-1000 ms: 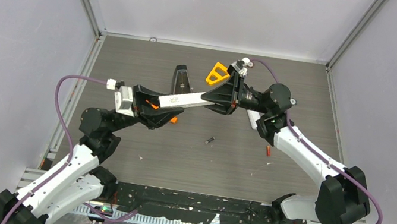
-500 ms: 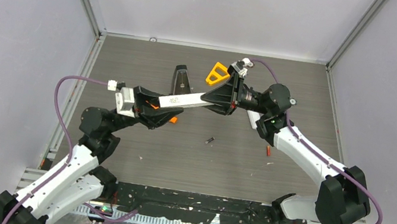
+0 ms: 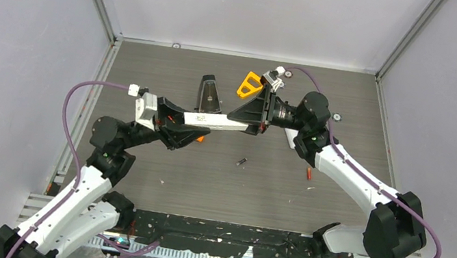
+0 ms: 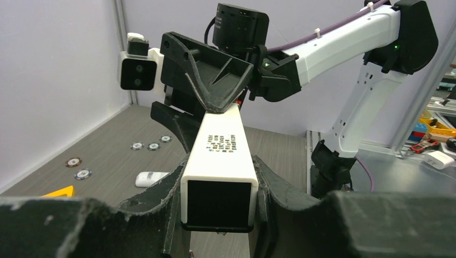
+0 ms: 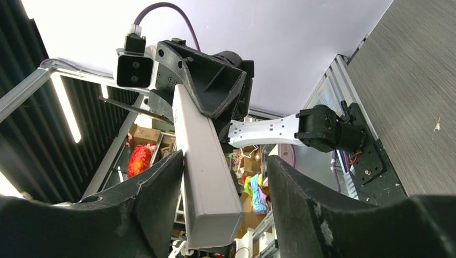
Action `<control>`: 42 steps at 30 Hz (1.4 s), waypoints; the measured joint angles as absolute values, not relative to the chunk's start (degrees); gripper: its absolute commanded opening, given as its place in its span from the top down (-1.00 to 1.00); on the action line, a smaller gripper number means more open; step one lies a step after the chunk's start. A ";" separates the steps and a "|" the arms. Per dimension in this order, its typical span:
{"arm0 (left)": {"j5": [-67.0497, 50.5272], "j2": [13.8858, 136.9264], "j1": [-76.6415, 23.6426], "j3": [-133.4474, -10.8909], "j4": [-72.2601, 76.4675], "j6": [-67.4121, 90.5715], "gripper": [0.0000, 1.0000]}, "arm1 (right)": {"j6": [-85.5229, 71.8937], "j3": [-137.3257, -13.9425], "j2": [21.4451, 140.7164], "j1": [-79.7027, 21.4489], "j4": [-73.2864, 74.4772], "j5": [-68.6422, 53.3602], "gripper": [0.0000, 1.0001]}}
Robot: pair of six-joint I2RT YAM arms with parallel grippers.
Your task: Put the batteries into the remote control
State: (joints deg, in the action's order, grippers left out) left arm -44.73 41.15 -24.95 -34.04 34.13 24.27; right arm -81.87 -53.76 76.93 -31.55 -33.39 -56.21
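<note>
Our left tool clamps the white remote in the air, while the right tool stands open, jaws loose around its far end. The print on it is too small for us to read. The grey battery and the red battery lie apart on the tabletop.

White remote hangs in the air between left gripper and right gripper, barring a straight pass across mid-table. Black wedge stand and orange triangle crowd the space behind. Near tabletop is mostly free: dark grey battery, red battery.
</note>
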 measured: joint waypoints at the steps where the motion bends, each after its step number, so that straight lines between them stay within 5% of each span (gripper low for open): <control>1: -45.04 41.19 -24.80 -34.06 34.15 24.93 1.00 | -81.56 -53.80 76.93 -31.64 -33.32 -56.23 -0.27; 13: -47.37 43.24 -24.29 -34.48 36.47 29.63 1.00 | -87.59 -53.78 78.98 -33.67 -42.33 -56.58 0.16; 24: -45.58 43.24 -23.97 -34.46 38.50 28.84 1.00 | -98.19 -51.64 80.40 -34.02 -55.66 -57.21 -0.13; 30: -45.69 43.20 -23.94 -34.24 40.14 27.79 1.00 | -100.27 -51.37 80.44 -34.02 -57.45 -57.60 0.40; 42: -46.46 41.69 -23.55 -31.81 41.54 26.59 1.00 | -102.37 -49.06 81.06 -34.46 -59.13 -57.34 0.67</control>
State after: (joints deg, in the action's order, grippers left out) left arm -46.46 41.69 -23.55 -31.81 41.54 26.59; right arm -102.37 -49.06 81.06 -34.46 -59.13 -57.34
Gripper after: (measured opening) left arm 0.361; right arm 0.379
